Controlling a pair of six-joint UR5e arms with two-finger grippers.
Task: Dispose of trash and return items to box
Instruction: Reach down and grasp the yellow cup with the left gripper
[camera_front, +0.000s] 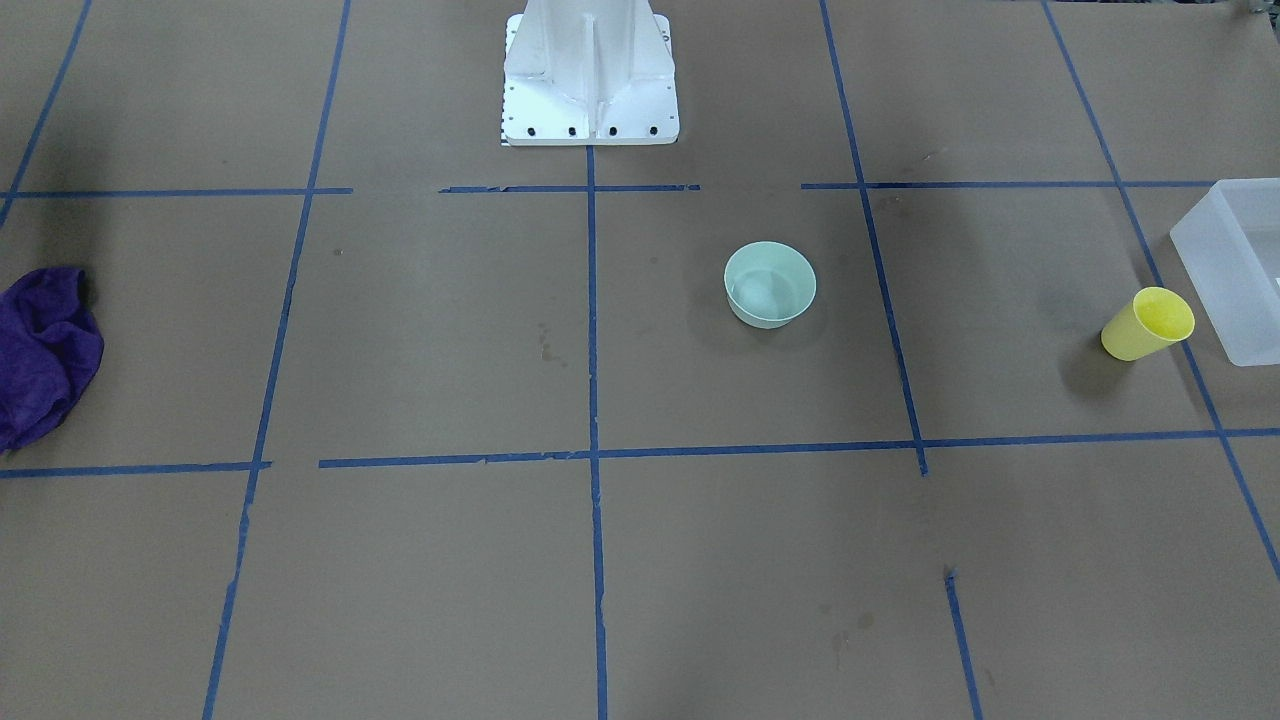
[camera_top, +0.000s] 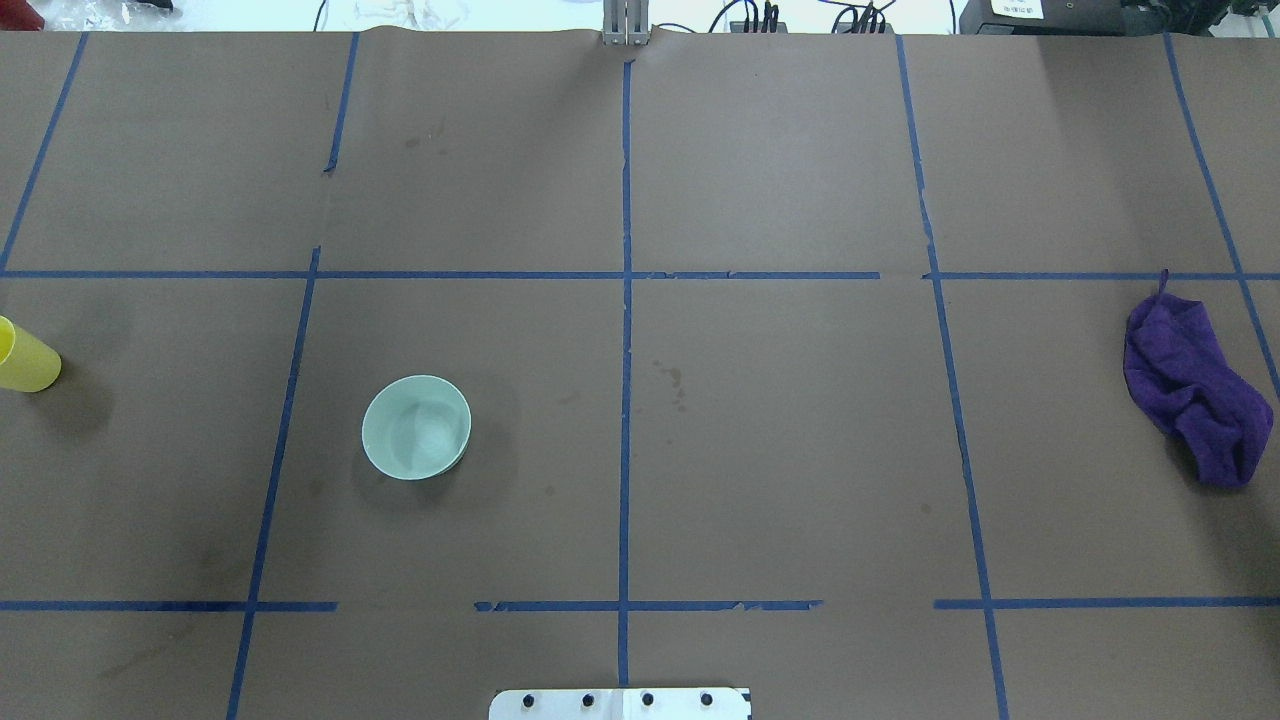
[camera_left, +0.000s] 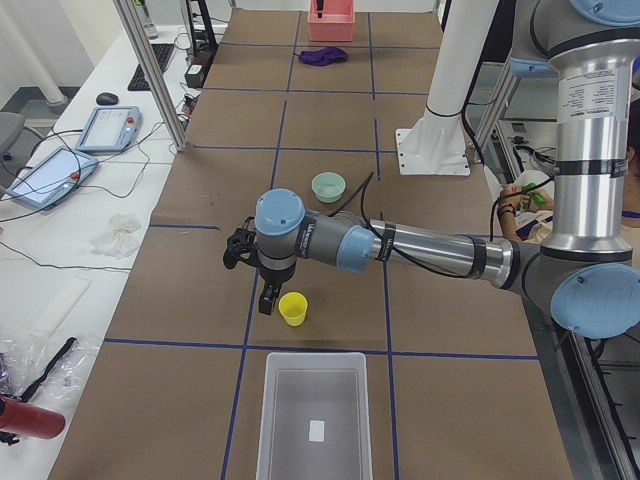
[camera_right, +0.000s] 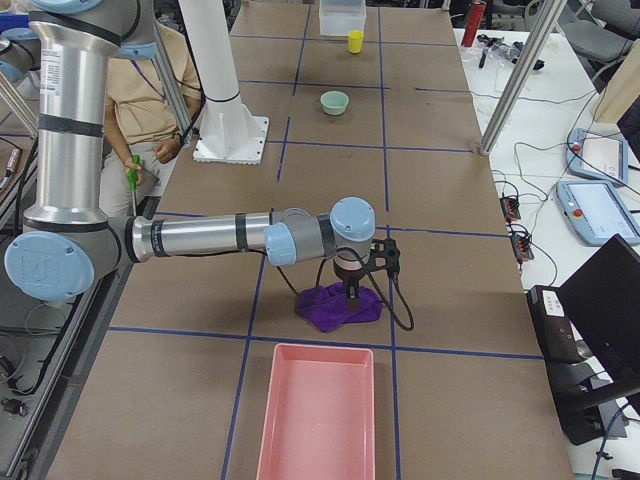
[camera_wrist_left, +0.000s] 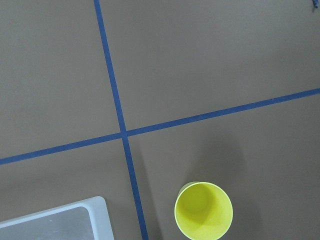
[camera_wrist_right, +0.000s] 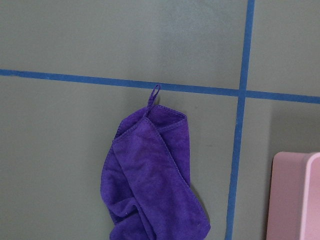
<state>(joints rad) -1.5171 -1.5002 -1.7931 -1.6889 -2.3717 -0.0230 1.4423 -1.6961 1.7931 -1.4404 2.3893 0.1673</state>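
We note the left hand (camera_left: 267, 303) hovers just beside the cup (camera_wrist_left: 203, 211), which stands upright at lower centre of the left wrist view, near the box (camera_wrist_left: 100, 215) at lower left. The bowl (camera_front: 769, 284) stands mid-frame, well apart. The right hand (camera_right: 352, 293) hangs over the cloth (camera_wrist_right: 150, 175). Both hands hold nothing, though we cannot tell either one's opening. We judge the cup pickup in hand; next, lowering onto its rim.

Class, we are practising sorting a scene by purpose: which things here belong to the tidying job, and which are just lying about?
Job: cup, bowl, clear bin; probably also the purple cloth and pink tray.
Lying about: tablet, mouse, red canister.
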